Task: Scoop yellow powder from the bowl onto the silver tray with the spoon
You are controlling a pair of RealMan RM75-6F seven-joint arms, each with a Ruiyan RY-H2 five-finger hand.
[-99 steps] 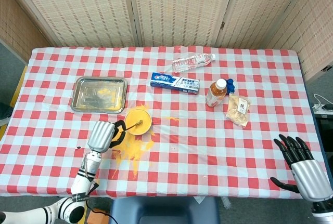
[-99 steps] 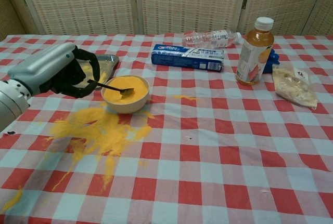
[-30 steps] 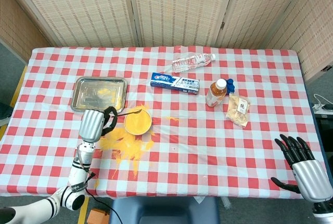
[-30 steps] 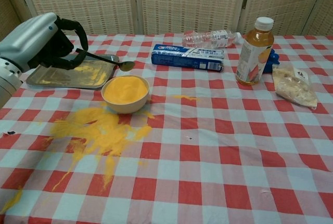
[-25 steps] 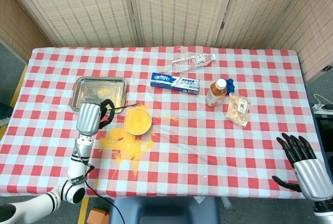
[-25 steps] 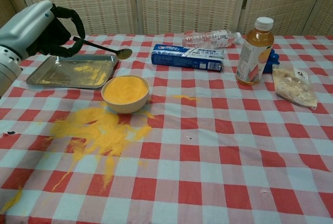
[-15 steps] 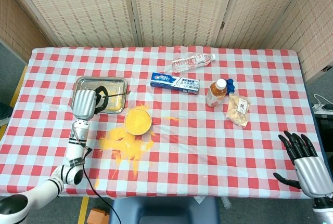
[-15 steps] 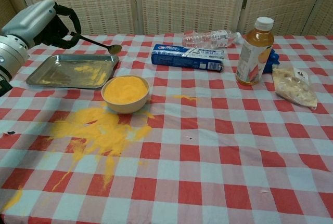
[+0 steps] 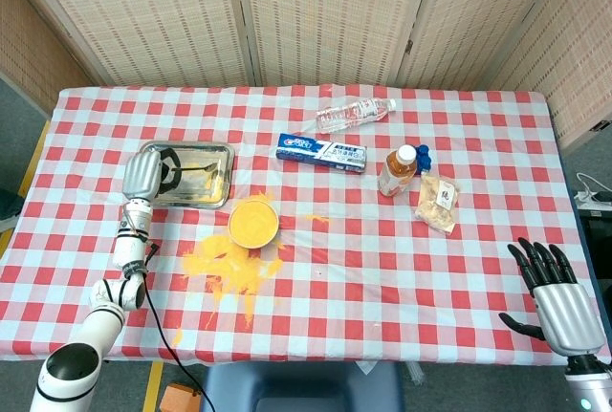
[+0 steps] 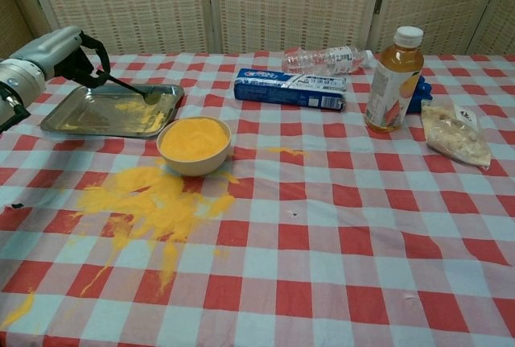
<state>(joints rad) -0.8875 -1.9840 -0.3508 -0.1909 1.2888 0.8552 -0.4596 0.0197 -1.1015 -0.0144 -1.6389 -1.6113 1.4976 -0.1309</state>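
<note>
**Left hand brings the spoon over the tray**

Left hand point(image 10: 56, 59) has moved from beside the bowl point(image 10: 193, 145) to the tray point(image 10: 80, 117), fingers closed around the spoon point(image 10: 133, 89) — its tip now low over the tray's powder. Dumping seems next. Much powder point(image 10: 149, 202) lies spilled on the cloth. Right hand point(image 9: 559, 302) is spread, holding nothing.

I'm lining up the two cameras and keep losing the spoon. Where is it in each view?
Head view: the spoon is left of centre, over the tray, held by the left hand.
Chest view: the spoon is at upper left, its tip over the tray.
Shared landmark: the bowl of yellow powder, just beside the tray in both.
</note>
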